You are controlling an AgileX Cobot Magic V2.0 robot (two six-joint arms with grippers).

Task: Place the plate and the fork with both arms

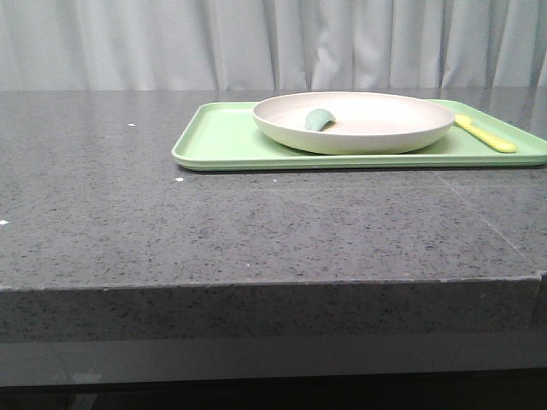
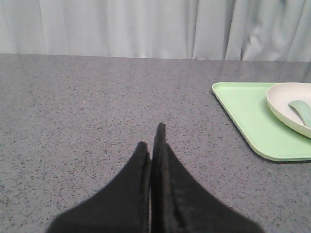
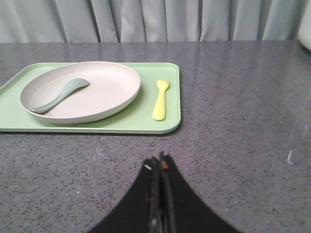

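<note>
The cream-white plate [image 1: 355, 121] sits on a flat light-green tray [image 1: 222, 141] at the back of the table; it also shows in the right wrist view [image 3: 97, 92] and partly in the left wrist view [image 2: 286, 104]. The pale-yellow fork [image 1: 485, 133] lies on the tray just right of the plate, also seen in the right wrist view [image 3: 161, 100]. My left gripper [image 2: 150, 138] is shut and empty, over bare table well left of the tray. My right gripper [image 3: 160, 160] is shut and empty, over bare table in front of the tray's near edge. Neither gripper shows in the front view.
A muted grey-green utensil [image 1: 319, 120] lies inside the plate, also in the right wrist view [image 3: 60, 94]. The grey speckled table [image 1: 256, 222] has its front edge near me. A pale curtain [image 1: 273, 43] hangs behind the table.
</note>
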